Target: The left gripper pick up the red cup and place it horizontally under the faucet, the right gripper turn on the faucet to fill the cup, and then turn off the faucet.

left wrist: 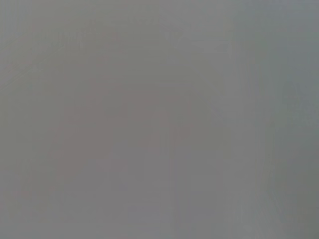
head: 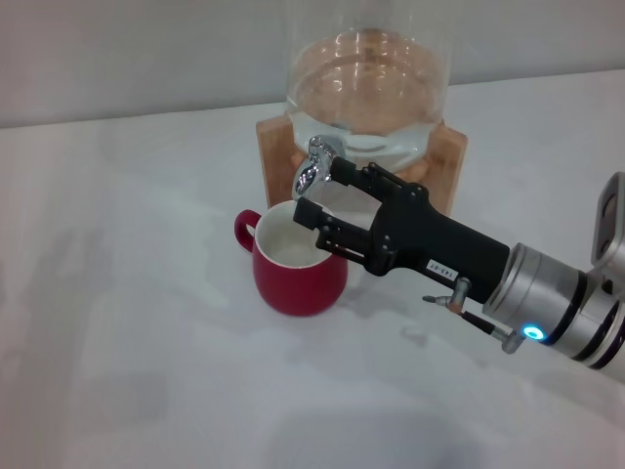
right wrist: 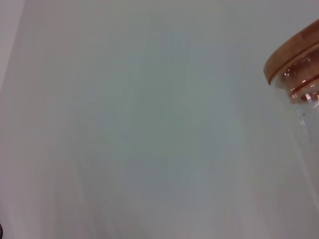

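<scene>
1. The red cup [head: 298, 269] stands upright on the white tabletop [head: 146, 371], directly in front of the glass dispenser [head: 366, 88] and under the faucet [head: 314, 166], with its loop handle turned to the robot's left. I cannot tell whether any water is in it.

2. The right gripper [head: 320, 200] reaches in from the right of the dispenser, its black fingers spread. One finger lies beside the faucet's lever and the other hangs over the cup's mouth. They seem to bracket the lever rather than pinch it, though the overlap makes contact hard to judge.

3. The left gripper is not seen in the head view, and its own wrist view shows only a blank grey field.

4. Handling, as a judgement:
   - The cup is glazed ceramic, so likely rigid, fairly heavy, slick and chippable. The wall just under the rim offers the steadiest hold (the handle looks too small for a finger).
   - The faucet is smooth chrome with a small lever. A finger could slide off, so a light, square push on the lever's flat side suits it.
   - The dispenser is glass on a wooden stand [head: 444, 161]. Hard sideways force may shift it.
</scene>
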